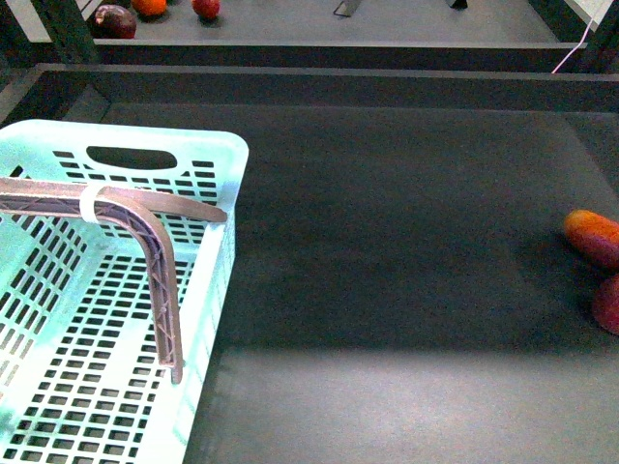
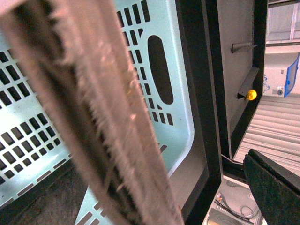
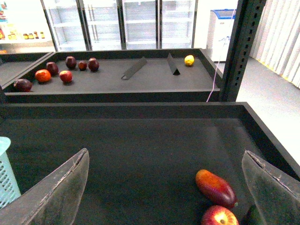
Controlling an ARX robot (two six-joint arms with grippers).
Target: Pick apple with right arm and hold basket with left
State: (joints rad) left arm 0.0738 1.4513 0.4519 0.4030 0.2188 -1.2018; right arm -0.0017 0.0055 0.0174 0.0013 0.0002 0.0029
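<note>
- right gripper (image 3: 165,153): fingers spread wide, nothing between them, hanging over the dark shelf floor (image 1: 387,242).
- apple (image 3: 219,217): on that floor at the robot's far right, well apart from the basket (image 1: 58,135). The right arm is clearly the nearer one. In the front view only a sliver of the apple shows at the picture's edge.
- Key relation: from the right wrist, the apple lies ahead of and below the open jaws. It is off their centreline, much nearer one finger than the other. We judge the arm needs a sideways correction before it goes down.
- oblong orange-red fruit (image 3: 215,187): just beside the apple, on the side away from the robot, lying diagonally. We can't tell if they touch.
- The apple is round, so there is no axis to align to. We see clipping the oblong fruit as the main risk.
- basket's hooked handle (image 1: 160,271): runs over the open top of the basket. In the left wrist view the left gripper's fingers sit well apart, one of them outside the basket, so the jaws look spread rather than clamped on the wall. We can't tell whether either finger touches the plastic.
- Our read: the apple is not yet grasped and the basket not yet firmly held.
</note>
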